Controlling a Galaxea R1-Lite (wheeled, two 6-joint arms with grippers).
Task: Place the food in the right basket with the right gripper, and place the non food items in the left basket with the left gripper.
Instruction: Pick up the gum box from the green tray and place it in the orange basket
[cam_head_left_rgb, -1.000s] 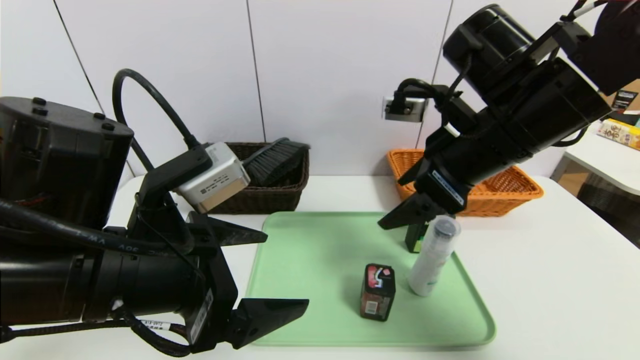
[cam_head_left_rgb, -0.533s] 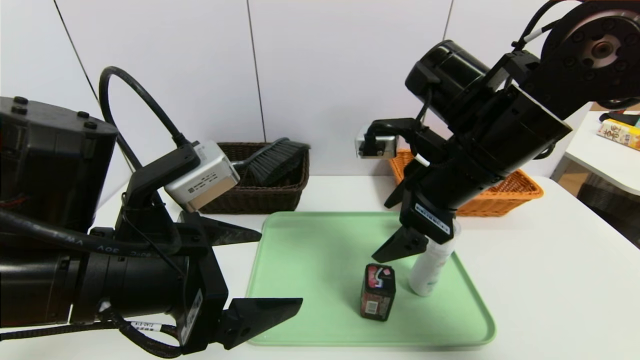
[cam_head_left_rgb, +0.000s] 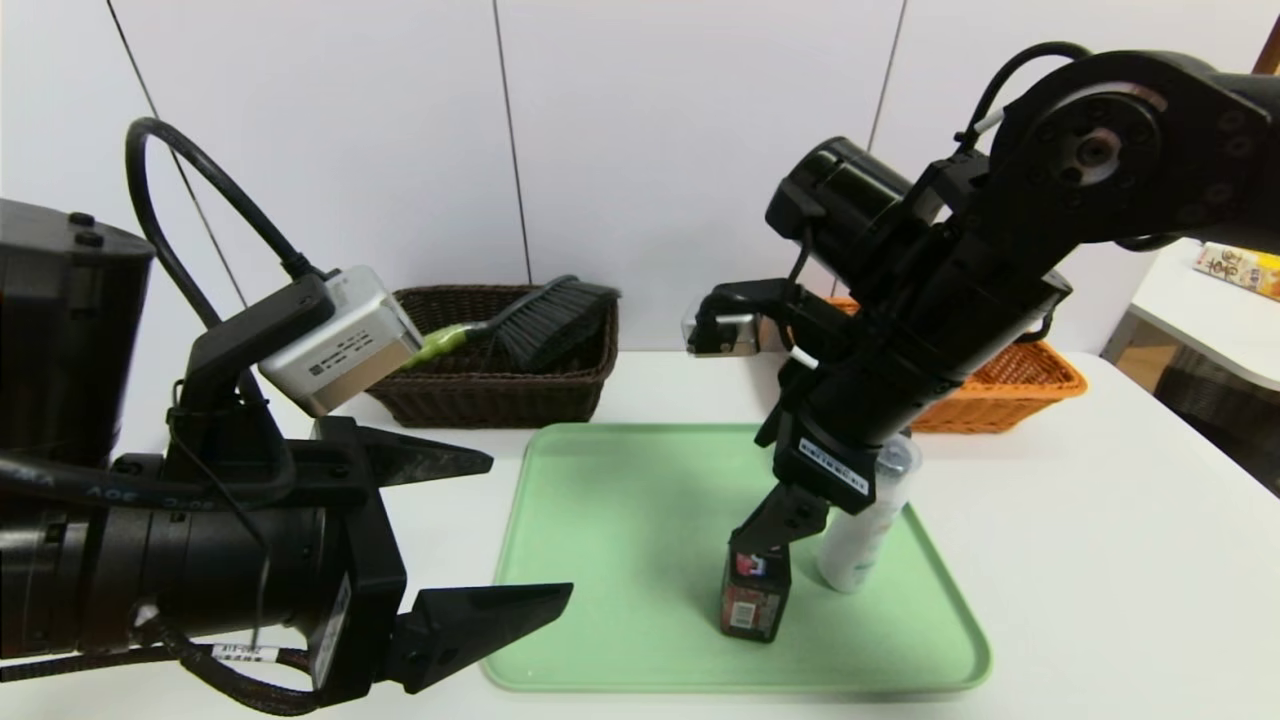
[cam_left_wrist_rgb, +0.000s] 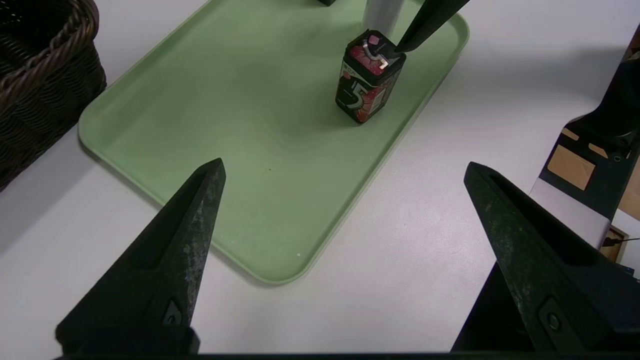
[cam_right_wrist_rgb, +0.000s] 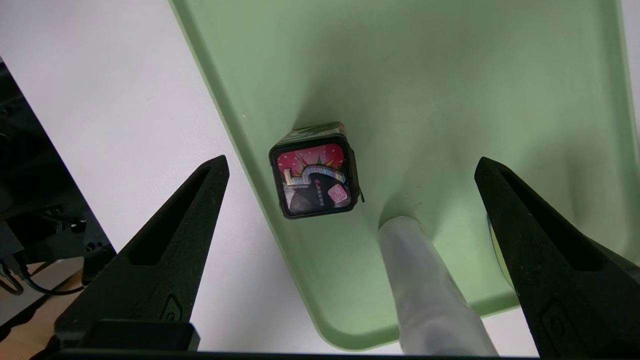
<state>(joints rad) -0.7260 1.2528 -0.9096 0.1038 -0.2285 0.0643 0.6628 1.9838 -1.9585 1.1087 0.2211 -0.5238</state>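
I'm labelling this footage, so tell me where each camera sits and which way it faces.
Head view: high on the torso, looking forward and down at the green tray, both baskets and both arms.
Left wrist view: behind the open left gripper, facing across the tray toward the black gum box.
Right wrist view: above the open right gripper, looking steeply down onto the box top.
Shared: all three show the gum box and the white bottle.

**Layout on the desk**

A tray (cam_head_left_rgb: 620, 520) sits at the desk's (cam_head_left_rgb: 1100, 560) front middle. On its right half the packet (cam_head_left_rgb: 752, 598) stands just left of the bottle (cam_head_left_rgb: 858, 540). Behind, the left basket (cam_head_left_rgb: 480, 385), holding the brush (cam_head_left_rgb: 530, 325), and the right basket (cam_head_left_rgb: 1010, 385) sit along the rear edge.
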